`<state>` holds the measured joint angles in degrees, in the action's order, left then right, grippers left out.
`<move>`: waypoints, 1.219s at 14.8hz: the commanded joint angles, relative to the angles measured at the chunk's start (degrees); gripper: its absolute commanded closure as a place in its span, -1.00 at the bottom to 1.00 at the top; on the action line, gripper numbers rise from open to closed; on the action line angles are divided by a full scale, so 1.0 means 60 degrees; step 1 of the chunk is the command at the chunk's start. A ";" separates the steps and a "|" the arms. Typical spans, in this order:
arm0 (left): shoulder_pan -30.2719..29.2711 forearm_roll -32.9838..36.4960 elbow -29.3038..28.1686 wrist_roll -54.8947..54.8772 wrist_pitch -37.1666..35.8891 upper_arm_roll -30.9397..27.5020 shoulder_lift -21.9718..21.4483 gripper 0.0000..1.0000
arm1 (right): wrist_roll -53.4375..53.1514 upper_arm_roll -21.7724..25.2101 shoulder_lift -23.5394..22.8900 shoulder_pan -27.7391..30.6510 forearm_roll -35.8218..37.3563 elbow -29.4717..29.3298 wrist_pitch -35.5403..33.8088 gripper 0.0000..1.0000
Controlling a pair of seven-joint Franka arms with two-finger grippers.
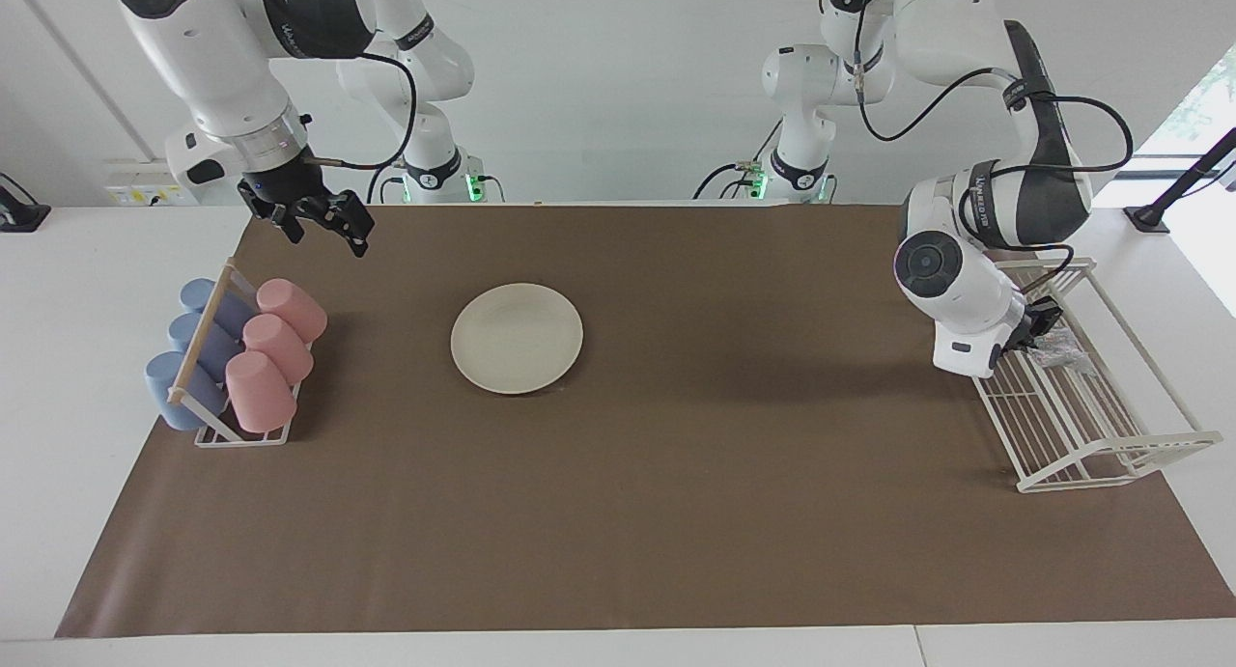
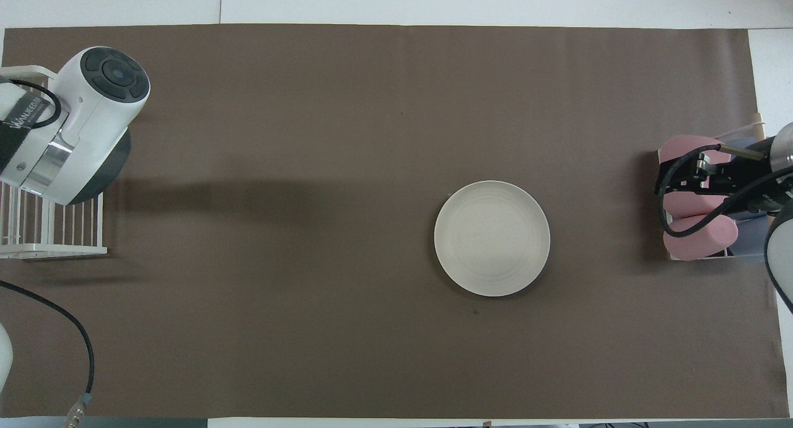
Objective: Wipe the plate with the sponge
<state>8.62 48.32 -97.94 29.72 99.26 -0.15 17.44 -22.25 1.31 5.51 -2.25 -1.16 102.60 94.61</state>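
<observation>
The plate (image 1: 517, 337) lies flat on the brown mat (image 1: 676, 513), roughly midway between the robots and the mat's outer edge, toward the right arm's end of the table; nothing rests on it and nothing stands just beside it. You can see the sponge (image 1: 1060, 347) as a small silvery wad inside the white wire rack (image 1: 1110, 455) at the left arm's end, well apart from the plate. Your left gripper (image 1: 1038, 327) is down in that rack with its jaws closed on the sponge; the arm's white wrist housing blocks most of the fingers in the facing view and covers the whole gripper and the sponge in the overhead view. Your right gripper (image 1: 319, 225) hangs in the air with its jaws apart, over the cup rack (image 1: 237, 433) in the overhead view. That rack holds three pink cups (image 1: 275, 348) and three blue cups (image 1: 193, 348) lying tilted, near the plate but apart from it. The stretch of mat between the wire rack and the plate carries only the left arm's shadow
</observation>
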 commanded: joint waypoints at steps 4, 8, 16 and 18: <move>-0.0060 -0.2832 0.1816 0.0013 -0.1523 -0.0048 -0.0374 1.00 | -0.4354 -0.0087 0.0049 -0.1322 0.0090 -0.0239 0.0125 -1.00; -0.0307 -0.5687 0.3034 0.0013 -0.2931 -0.0107 -0.0650 1.00 | -0.6657 -0.0087 -0.0053 -0.1820 0.0134 -0.0414 0.0023 -1.00; -0.2020 -1.1767 0.2674 -0.0381 -0.3900 -0.0092 -0.2027 1.00 | -1.1978 -0.0072 -0.2585 -0.3680 -0.0833 -0.4394 -0.1968 -1.00; -0.2242 -1.3042 0.1593 -0.1082 -0.3813 -0.0121 -0.2626 1.00 | -1.2009 -0.0043 -0.2647 -0.3989 -0.0759 -0.4473 -0.1999 -1.00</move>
<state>-3.06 -23.64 -81.16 27.08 76.30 -1.00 5.82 -92.90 0.57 -7.17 -25.01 -5.04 80.80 85.00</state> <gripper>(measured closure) 0.960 0.000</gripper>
